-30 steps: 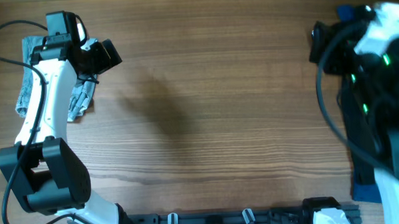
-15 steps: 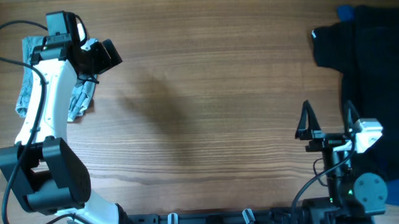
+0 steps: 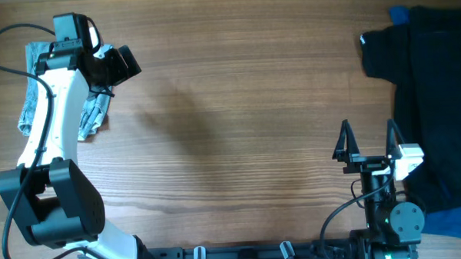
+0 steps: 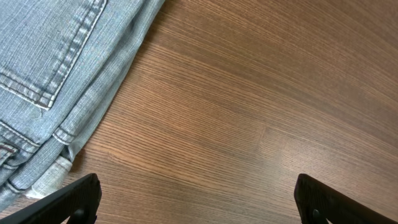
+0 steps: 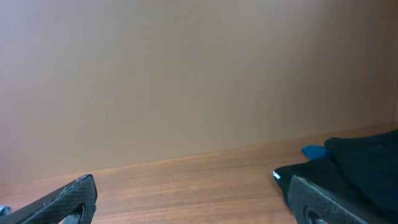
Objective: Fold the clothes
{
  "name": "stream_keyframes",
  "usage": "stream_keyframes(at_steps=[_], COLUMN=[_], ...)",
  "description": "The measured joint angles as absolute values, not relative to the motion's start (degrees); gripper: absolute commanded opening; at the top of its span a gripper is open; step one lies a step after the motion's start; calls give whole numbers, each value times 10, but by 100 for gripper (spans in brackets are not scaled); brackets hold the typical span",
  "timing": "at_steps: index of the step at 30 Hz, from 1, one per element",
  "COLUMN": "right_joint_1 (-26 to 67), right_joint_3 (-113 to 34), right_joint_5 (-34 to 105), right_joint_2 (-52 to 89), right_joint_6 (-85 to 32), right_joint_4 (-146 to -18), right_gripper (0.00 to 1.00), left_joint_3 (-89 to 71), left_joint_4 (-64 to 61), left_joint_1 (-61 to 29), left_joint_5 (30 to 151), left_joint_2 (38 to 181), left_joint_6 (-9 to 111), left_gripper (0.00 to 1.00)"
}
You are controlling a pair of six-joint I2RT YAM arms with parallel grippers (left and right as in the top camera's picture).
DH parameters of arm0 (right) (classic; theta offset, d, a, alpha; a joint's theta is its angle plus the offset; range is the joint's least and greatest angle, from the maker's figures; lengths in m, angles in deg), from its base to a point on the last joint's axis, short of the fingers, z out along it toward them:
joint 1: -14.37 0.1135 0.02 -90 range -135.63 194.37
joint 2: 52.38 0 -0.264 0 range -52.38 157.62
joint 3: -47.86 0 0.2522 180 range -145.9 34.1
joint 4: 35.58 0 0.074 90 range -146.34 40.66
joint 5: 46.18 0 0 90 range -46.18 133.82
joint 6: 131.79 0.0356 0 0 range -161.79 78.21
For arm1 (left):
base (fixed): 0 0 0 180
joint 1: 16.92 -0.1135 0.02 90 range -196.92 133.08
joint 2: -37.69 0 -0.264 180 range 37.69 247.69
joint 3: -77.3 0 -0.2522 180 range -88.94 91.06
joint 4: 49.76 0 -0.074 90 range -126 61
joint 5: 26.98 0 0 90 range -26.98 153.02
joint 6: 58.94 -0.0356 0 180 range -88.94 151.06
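Left gripper (image 4: 198,202) wide open above wooden bench (image 3: 245,106), light-blue denim shorts (image 4: 50,81) close beside one finger, right gripper (image 3: 367,145) open, black garment (image 3: 433,84) just beside it

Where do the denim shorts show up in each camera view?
Overhead: denim shorts at the far left edge, in the upper half.
Left wrist: they fill the upper left corner, with a stitched pocket showing.
Right wrist: not in it.
Shared landmark: the wooden table, seen in all three.
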State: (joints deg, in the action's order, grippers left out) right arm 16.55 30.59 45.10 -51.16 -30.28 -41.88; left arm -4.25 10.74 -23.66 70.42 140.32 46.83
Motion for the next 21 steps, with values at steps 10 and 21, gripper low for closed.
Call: stream_keyframes(at_steps=[10,21], right_joint_1=[162,162], right_joint_3=[337,337], right_joint_5=[425,409], right_joint_2=[-513,-514], right_joint_6=[-328,-393], right_joint_4=[-426,-492], right_gripper=[100,100], left_joint_3=[-43,-43], left_joint_4=[107,107], left_joint_1=[-237,-237], left_joint_5=[704,704], left_joint_2=[1403,1403], left_joint_6=[468,468], left_gripper=[100,100])
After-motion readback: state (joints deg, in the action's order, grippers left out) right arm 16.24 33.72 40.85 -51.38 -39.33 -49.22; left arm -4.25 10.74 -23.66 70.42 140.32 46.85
